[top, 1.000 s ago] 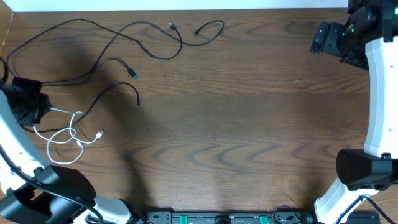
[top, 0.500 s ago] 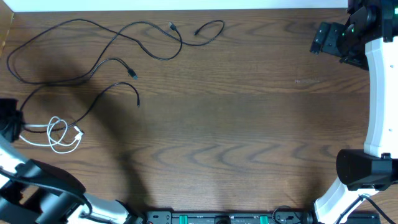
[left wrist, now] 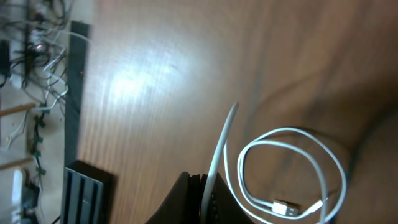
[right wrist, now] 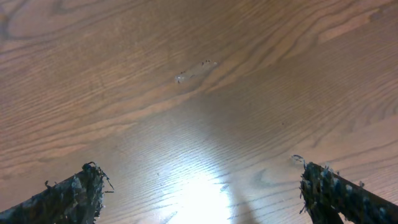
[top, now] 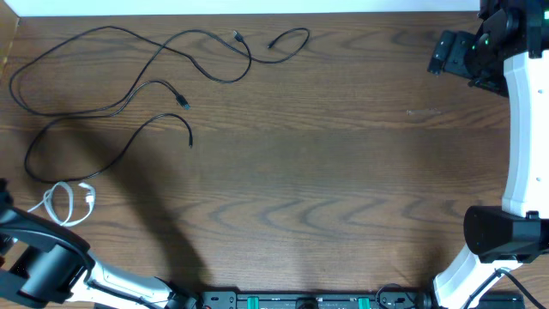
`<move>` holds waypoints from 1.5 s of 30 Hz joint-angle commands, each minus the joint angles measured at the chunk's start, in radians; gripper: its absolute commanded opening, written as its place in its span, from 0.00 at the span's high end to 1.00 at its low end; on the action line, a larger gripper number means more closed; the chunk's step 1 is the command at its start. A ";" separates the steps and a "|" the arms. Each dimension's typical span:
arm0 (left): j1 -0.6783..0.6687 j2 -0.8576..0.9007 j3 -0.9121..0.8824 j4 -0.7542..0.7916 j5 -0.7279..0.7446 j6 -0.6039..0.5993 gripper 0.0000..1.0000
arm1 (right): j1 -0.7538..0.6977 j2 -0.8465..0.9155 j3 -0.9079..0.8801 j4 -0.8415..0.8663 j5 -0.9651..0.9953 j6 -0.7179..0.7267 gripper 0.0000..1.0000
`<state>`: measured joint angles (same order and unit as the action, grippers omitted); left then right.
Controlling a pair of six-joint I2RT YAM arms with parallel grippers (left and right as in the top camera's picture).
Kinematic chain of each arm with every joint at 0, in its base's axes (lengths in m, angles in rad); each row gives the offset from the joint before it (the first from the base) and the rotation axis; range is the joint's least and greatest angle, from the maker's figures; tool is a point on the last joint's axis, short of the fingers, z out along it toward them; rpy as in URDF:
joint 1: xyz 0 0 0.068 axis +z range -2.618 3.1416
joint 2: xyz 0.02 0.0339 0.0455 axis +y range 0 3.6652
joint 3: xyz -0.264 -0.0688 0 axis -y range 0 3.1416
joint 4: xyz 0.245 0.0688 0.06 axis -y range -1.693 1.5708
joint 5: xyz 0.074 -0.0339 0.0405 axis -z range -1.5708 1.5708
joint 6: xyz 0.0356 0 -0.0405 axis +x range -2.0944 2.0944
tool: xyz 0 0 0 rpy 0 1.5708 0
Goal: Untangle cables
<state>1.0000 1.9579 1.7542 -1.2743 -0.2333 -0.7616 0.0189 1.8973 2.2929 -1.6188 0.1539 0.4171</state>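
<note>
Grip on: left tool (left wrist: pixel 202 186) pinched together on the thin white cable (left wrist: pixel 219 149), whose coil lies at the front-left corner of the brown wooden surface (top: pixel 343 172). Thin black cables (top: pixel 111 29) sprawl across its far-left area, seemingly clear of it. Right tool (right wrist: pixel 202 199) gapes above its far-right corner.

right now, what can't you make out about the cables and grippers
- Left gripper: off the overhead's left edge. The left wrist view's bottom edge crops it, shut on the white cable.
- Black cables: plug types too small overhead.
- Right gripper: right wrist shows only open fingertips.
</note>
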 commanded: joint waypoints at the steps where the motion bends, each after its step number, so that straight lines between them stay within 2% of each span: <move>1: 0.038 -0.003 0.000 0.009 -0.079 -0.056 0.91 | 0.002 0.003 -0.004 -0.001 0.008 0.013 0.01; 6: 0.054 -0.003 0.000 0.079 -0.076 -0.005 0.91 | 0.002 0.003 -0.004 -0.001 0.008 0.013 0.01; 10: 0.048 -0.003 0.000 0.158 -0.004 0.100 0.91 | 0.002 0.003 -0.004 -0.001 0.008 0.013 0.01; 16: 0.023 0.002 0.000 0.239 0.069 0.183 0.91 | 0.002 0.003 -0.004 -0.001 0.008 0.013 0.01; 20: 0.007 0.021 0.000 0.251 0.074 0.186 0.91 | 0.002 0.003 -0.004 -0.001 0.008 0.013 0.01; 24: 0.004 0.054 0.000 0.267 0.179 0.230 0.91 | 0.002 0.003 -0.004 -0.001 0.008 0.013 0.01; 27: 0.004 0.074 0.000 0.268 0.192 0.254 0.91 | 0.002 0.003 -0.004 -0.001 0.008 0.013 0.01; 29: 0.005 0.077 0.000 0.269 0.192 0.255 0.83 | 0.002 0.003 -0.004 -0.001 0.008 0.013 0.01; 30: 0.005 0.077 0.000 0.270 0.192 0.262 0.61 | 0.002 0.003 -0.004 -0.001 0.008 0.013 0.01; 31: 0.005 0.077 0.000 0.267 0.192 0.261 0.48 | 0.002 0.003 -0.004 -0.001 0.008 0.013 0.01; 33: 0.005 0.077 0.000 0.259 0.192 0.266 0.35 | 0.002 0.003 -0.004 -0.001 0.008 0.013 0.01; 35: 0.005 0.076 0.000 0.251 0.192 0.276 0.28 | 0.002 0.003 -0.004 -0.001 0.008 0.013 0.01; 42: 0.005 0.061 0.011 0.209 0.193 0.302 0.25 | 0.002 0.003 -0.004 -0.001 0.008 0.013 0.01; 45: 0.005 0.034 0.011 0.206 0.193 0.302 0.34 | 0.002 0.003 -0.004 -0.001 0.008 0.013 0.01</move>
<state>1.0042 2.0380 1.7542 -1.0607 -0.0456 -0.4763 0.0189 1.8973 2.2929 -1.6188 0.1539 0.4171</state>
